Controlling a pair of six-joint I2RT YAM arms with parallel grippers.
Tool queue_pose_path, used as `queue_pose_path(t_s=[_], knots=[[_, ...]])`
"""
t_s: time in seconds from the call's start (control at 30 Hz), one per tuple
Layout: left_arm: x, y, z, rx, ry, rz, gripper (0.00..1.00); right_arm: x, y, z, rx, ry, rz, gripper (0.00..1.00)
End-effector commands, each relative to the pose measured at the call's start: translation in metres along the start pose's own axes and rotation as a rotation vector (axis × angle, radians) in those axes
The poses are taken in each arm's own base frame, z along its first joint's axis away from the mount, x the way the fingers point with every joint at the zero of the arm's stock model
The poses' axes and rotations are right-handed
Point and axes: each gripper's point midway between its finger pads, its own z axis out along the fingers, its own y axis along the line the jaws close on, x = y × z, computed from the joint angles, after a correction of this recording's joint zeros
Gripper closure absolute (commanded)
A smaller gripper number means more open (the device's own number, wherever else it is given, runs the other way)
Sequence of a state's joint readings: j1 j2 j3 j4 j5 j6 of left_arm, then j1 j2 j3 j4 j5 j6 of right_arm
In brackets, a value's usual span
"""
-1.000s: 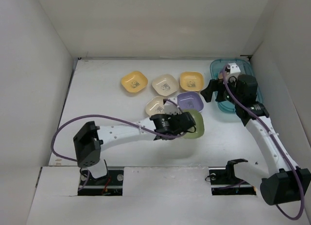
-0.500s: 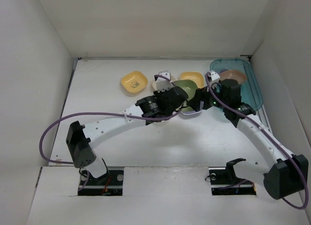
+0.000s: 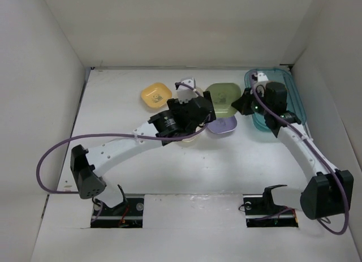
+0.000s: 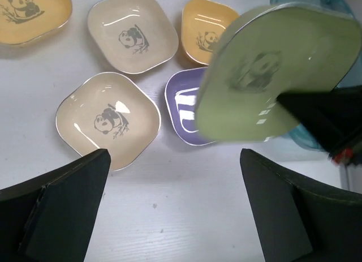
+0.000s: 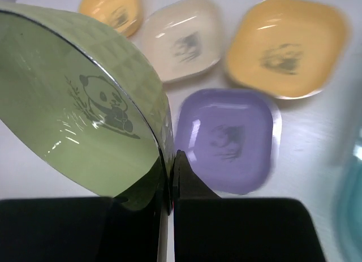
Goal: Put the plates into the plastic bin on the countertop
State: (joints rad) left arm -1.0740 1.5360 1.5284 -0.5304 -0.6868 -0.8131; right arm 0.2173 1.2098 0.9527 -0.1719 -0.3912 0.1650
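The right gripper (image 5: pixel 169 180) is pressed together on the lower rim of the green plate (image 3: pixel 222 95). It holds this plate tilted in the air, just beside the left wall of the plastic bin (image 3: pixel 296 103). The bin sits in the far right corner of the countertop (image 3: pixel 226 166). The right arm (image 3: pixel 300 146) lies over it, so most of its inside is hidden.

The left gripper (image 4: pixel 172 217) has its fingers (image 4: pixel 56 211) spread wide with nothing between them. It hovers over the middle of the countertop, near the left side of the green plate and not touching it.

Five more plates lie flat on the countertop. In the row nearer the far edge there are a yellow plate (image 3: pixel 155 95), a cream plate (image 4: pixel 133 33) and a second yellow plate (image 4: pixel 206 33). Seen from above, the green plate covers the second yellow one. In front of this row lie another cream plate (image 4: pixel 107 120) and the purple plate (image 4: pixel 184 112), close together but apart. The green plate hangs over part of the purple plate, and the left arm (image 3: pixel 119 149) partly covers both cream plates in the top view
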Motion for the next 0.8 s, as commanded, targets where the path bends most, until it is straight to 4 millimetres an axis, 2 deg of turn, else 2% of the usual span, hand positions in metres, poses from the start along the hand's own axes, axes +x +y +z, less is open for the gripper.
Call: queue_pose_path(t_s=[0.0, 0.03, 0.07, 0.1, 0.13, 0.17, 0.2, 0.23, 0.27, 0.33, 0.37, 0.4, 0.43, 0.5, 0.6, 0.67, 0.77], knots=[[-0.034, 0.013, -0.029, 0.015, -0.069, -0.096, 0.0, -0.06, -0.066, -0.016, 0.209, -0.149, 0.053, 1.0], [-0.032, 0.02, -0.032, 0.009, -0.064, -0.103, 0.0, -0.057, -0.086, -0.011, 0.245, -0.135, 0.094, 1.0], [-0.03, 0.03, -0.038, 0.01, -0.064, -0.114, 0.0, -0.062, -0.115, -0.019, 0.308, -0.149, 0.125, 1.0], [-0.028, 0.037, -0.042, 0.004, -0.06, -0.121, 0.0, -0.072, -0.13, -0.024, 0.338, -0.169, 0.134, 1.0], [-0.026, 0.045, -0.046, 0.0, -0.056, -0.116, 0.0, -0.067, -0.151, -0.019, 0.369, -0.151, 0.176, 1.0], [-0.024, 0.056, -0.052, 0.002, -0.058, -0.119, 0.0, -0.069, -0.166, -0.022, 0.396, -0.155, 0.19, 1.0], [-0.022, 0.061, -0.056, 0.01, -0.052, -0.121, 0.0, -0.08, -0.188, -0.032, 0.44, -0.182, 0.205, 1.0], [-0.019, 0.069, -0.059, 0.005, -0.049, -0.116, 0.0, -0.08, -0.201, -0.032, 0.47, -0.185, 0.23, 1.0], [-0.022, 0.074, -0.067, 0.027, -0.052, -0.133, 0.0, -0.074, -0.215, -0.024, 0.505, -0.171, 0.271, 1.0], [-0.01, 0.087, -0.066, 0.012, -0.04, -0.115, 0.0, -0.082, -0.242, -0.029, 0.588, -0.2, 0.315, 1.0], [-0.008, 0.09, -0.067, 0.01, -0.039, -0.113, 0.0, -0.074, -0.253, -0.021, 0.613, -0.187, 0.355, 1.0], [-0.007, 0.093, -0.068, 0.01, -0.039, -0.113, 0.0, -0.067, -0.264, -0.022, 0.64, -0.187, 0.4, 1.0], [-0.003, 0.095, -0.066, 0.003, -0.034, -0.105, 0.0, -0.075, -0.271, -0.024, 0.652, -0.217, 0.416, 1.0], [0.004, 0.099, -0.065, -0.005, -0.016, -0.081, 0.0, -0.075, -0.288, -0.024, 0.704, -0.231, 0.45, 1.0], [0.01, 0.1, -0.061, -0.017, -0.007, -0.067, 0.0, -0.075, -0.301, -0.024, 0.76, -0.248, 0.481, 1.0], [0.015, 0.102, -0.058, -0.018, -0.005, -0.044, 0.0, -0.084, -0.308, -0.026, 0.789, -0.267, 0.485, 1.0], [0.016, 0.103, -0.057, -0.018, -0.006, -0.034, 0.0, -0.071, -0.316, -0.022, 0.824, -0.205, 0.514, 1.0]])
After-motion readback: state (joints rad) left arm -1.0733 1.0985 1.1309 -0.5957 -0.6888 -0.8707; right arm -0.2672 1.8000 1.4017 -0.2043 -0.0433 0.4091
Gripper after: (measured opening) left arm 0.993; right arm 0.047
